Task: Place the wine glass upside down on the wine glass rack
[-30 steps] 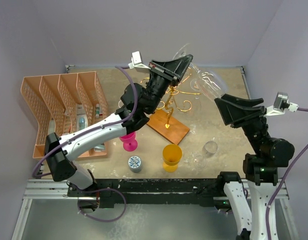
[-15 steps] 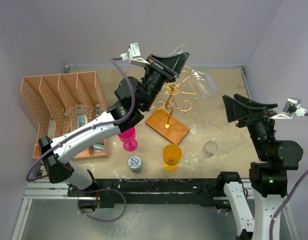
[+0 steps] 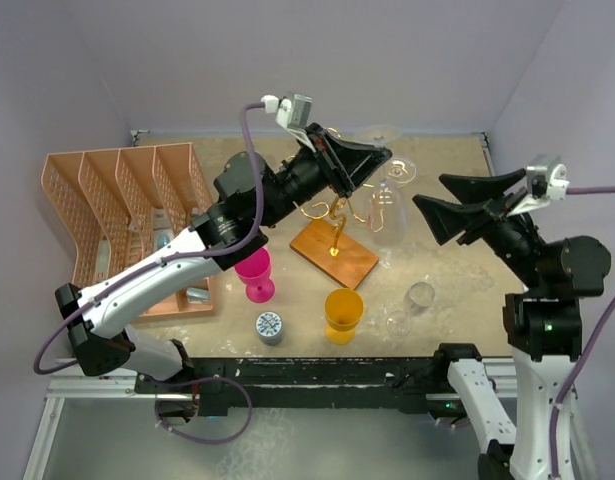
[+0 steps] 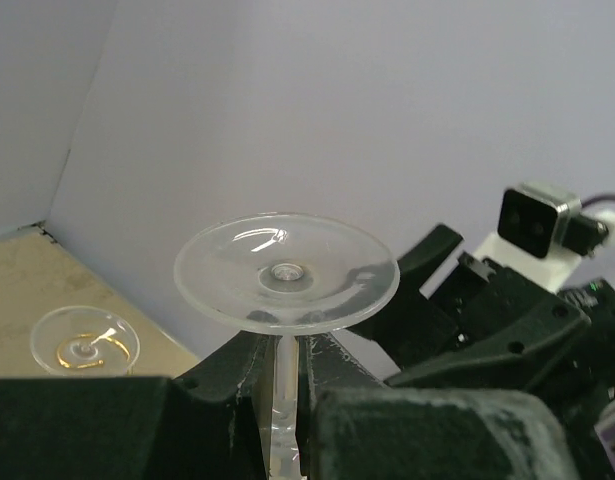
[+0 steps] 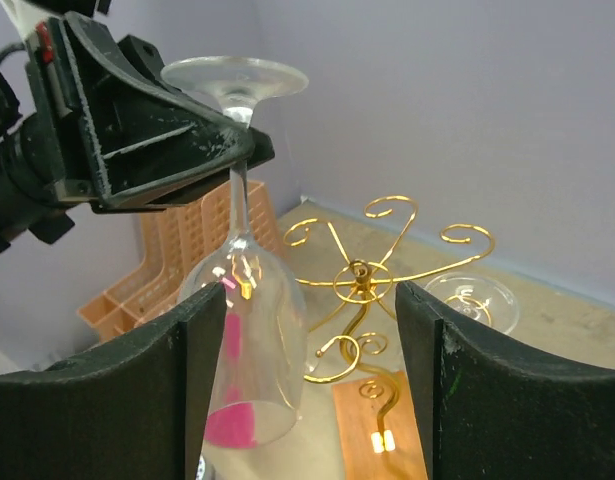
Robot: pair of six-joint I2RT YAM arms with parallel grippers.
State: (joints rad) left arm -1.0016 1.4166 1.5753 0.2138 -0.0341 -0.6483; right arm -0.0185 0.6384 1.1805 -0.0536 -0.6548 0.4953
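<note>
one wine glass [image 3: 384,214] hangs foot-up, stem vertical, just right of the rack [image 3: 336,212] — the left gripper [image 3: 370,163] clamps its stem. farther right of the rack, the right gripper [image 3: 429,192] gapes empty — so it looks ready to take the glass over from the left gripper.

Sandy table [image 3: 449,160]: orange basket [image 3: 117,215] at left edge; wine glass rack [image 3: 337,255] mid-table; pink goblet [image 3: 255,275], patterned pot [image 3: 270,326], yellow cup [image 3: 343,313], clear glass [image 3: 412,305] toward near edge.

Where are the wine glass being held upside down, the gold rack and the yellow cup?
wine glass [image 5: 249,330], right wrist view, on its bowl.
wine glass rack [image 3: 355,262], top view, on its wooden base.
yellow cup [image 3: 343,312], top view, on its bowl.
</note>
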